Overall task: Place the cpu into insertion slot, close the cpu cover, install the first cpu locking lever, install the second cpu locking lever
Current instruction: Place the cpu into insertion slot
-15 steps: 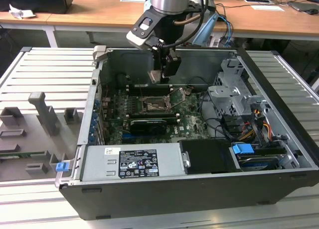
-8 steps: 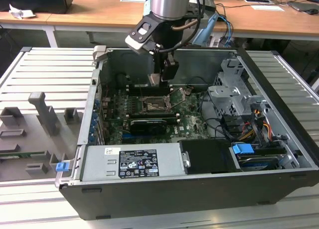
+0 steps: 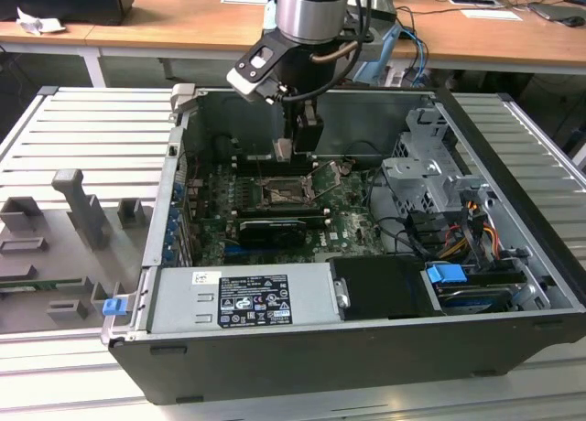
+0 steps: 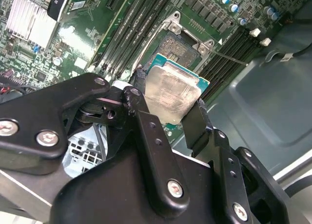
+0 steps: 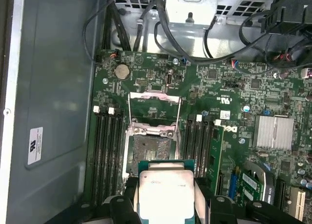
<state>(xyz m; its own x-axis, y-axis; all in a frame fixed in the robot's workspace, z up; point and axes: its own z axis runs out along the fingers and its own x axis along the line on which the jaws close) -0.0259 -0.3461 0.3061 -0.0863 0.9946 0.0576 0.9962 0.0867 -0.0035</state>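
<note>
While the hand (image 4: 169,103) is clamped on the cpu (image 4: 171,90) above the board (image 5: 229,136), at the insertion slot (image 5: 152,150)'s edge, it should stay level. Square its corners to the slot's rim; the cpu cover (image 5: 156,96) stands open

Black gripper (image 4: 169,100), silver screws (image 4: 175,187); grey arm (image 3: 311,9).

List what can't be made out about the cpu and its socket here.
- Underside of the cpu: faces away in both wrist views.
- The cpu's held edges: covered by the gripper, second wrist view.
- Near edge of the insertion slot: behind the cpu, first wrist view.
- The slot's contacts: too small, exterior view.
</note>
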